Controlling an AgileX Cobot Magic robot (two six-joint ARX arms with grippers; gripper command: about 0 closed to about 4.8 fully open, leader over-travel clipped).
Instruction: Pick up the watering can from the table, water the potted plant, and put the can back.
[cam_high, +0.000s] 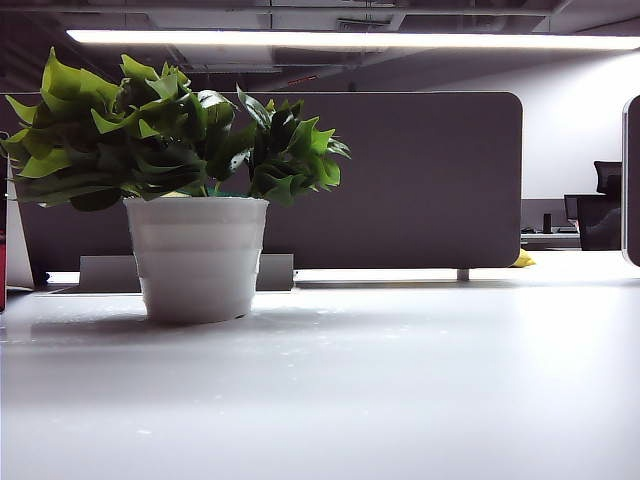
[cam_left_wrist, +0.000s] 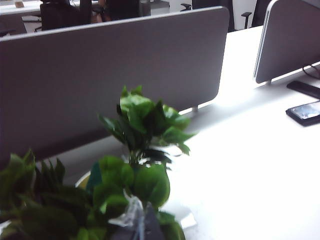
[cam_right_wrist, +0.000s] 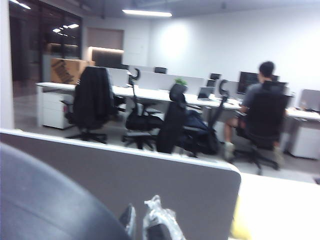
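Watering can (cam_right_wrist: 50, 200) is showing only in the right wrist view, a dark rounded bulk right against the right gripper (cam_right_wrist: 145, 227), whose jaws are squeezing shut on it. Potted plant (cam_high: 195, 190) is standing on the table (cam_high: 400, 380) in the exterior view, which is showing neither arm. The left gripper (cam_left_wrist: 134, 225) is hanging over the leaves; it is shut and empty.

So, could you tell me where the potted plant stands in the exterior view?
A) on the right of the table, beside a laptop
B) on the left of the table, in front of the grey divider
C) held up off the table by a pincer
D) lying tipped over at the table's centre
B: the plant stands upright on the left of the table, with the grey divider behind it.
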